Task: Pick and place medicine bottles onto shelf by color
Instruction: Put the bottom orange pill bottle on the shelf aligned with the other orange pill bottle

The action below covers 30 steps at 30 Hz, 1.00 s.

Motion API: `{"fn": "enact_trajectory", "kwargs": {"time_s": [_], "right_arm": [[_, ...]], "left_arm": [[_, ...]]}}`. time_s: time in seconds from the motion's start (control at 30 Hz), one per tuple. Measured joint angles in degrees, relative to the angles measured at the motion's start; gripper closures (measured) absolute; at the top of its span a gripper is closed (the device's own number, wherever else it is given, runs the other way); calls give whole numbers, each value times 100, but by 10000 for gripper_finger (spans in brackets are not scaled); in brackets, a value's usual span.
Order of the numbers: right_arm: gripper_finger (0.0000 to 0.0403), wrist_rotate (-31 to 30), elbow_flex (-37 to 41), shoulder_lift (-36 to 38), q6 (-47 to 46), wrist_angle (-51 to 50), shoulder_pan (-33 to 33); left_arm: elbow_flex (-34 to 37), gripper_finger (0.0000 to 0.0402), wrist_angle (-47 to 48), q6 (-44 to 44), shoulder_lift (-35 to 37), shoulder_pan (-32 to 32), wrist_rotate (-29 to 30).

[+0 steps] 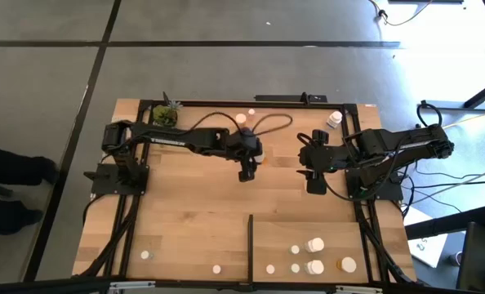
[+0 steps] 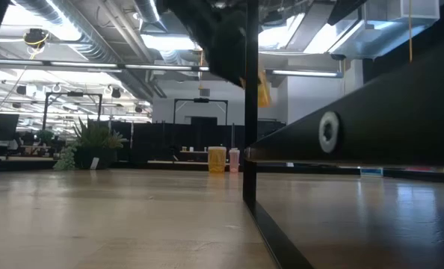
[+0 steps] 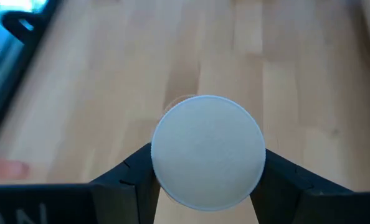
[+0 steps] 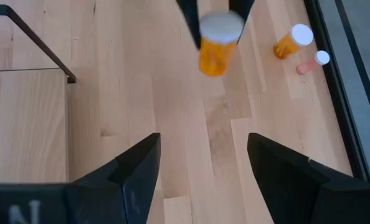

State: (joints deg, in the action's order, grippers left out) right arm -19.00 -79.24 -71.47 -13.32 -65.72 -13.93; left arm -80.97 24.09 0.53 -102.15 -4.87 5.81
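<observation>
- Step in hand: transport. Your left gripper point(image 3: 207, 180) is clamped on the white cap of an orange-amber medicine bottle point(image 4: 213, 42), held above mid-table.
- Next move: carry it to the light-wood shelf panel point(image 1: 324, 224) at the near right and set it beside the amber bottle point(image 1: 348, 265).
- Your right gripper point(image 4: 203, 165) waits nearby, fingers apart and empty.

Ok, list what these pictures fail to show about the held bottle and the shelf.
- Left wrist view: the white cap fills the left gripper, hiding the body below it; only the right wrist and low views show the orange bottle.
- High view: the bottles on the shelf are too small to tell body colours.
- Low view: the black strip and a dark panel block the shelf's contents.
- Right wrist view: the right gripper shows open and empty.
</observation>
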Motion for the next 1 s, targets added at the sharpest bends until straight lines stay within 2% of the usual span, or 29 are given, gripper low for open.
{"fn": "enact_trajectory", "kwargs": {"time_s": [0.6, 1.0], "right_arm": [[161, 21, 0, 1, 15, 16, 0], [161, 21, 0, 1, -252, 37, 0]], "left_arm": [[4, 216, 89, 3, -1203, 55, -422], [4, 216, 91, -8, -1298, 55, -385]]}}
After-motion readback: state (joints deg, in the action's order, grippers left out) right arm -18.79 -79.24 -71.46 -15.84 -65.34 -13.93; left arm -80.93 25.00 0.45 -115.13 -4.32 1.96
